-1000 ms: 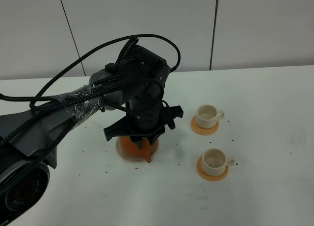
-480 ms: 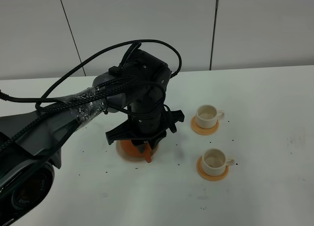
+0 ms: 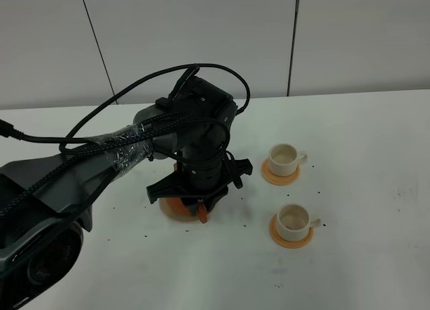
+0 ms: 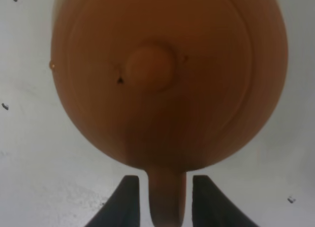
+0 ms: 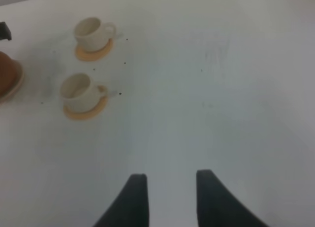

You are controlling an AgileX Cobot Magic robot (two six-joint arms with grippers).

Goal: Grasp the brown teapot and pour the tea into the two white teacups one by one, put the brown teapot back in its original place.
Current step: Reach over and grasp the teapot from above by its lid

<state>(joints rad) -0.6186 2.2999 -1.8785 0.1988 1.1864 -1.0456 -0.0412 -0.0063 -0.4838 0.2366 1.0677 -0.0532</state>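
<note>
The left gripper stands partly open, its two dark fingers straddling the handle of the teapot. In the left wrist view a thin strip of table shows on each side of the handle, so the fingers flank it without pinching it. The lid knob lies straight ahead of the gripper, past the handle.

From the high camera the left gripper hangs directly over the teapot and hides most of it. Only an orange edge shows at the gripper's 9 o'clock, and the handle sticks out at about 6 o'clock. The pot sits on the trivet on the white table.

The far cup on its coaster lies at about 2 o'clock from the pot. The near cup on its coaster lies just past 3 o'clock. Both are well apart from the gripper.

The right gripper also has its fingers parted, with bare table between them and nothing held.
</note>
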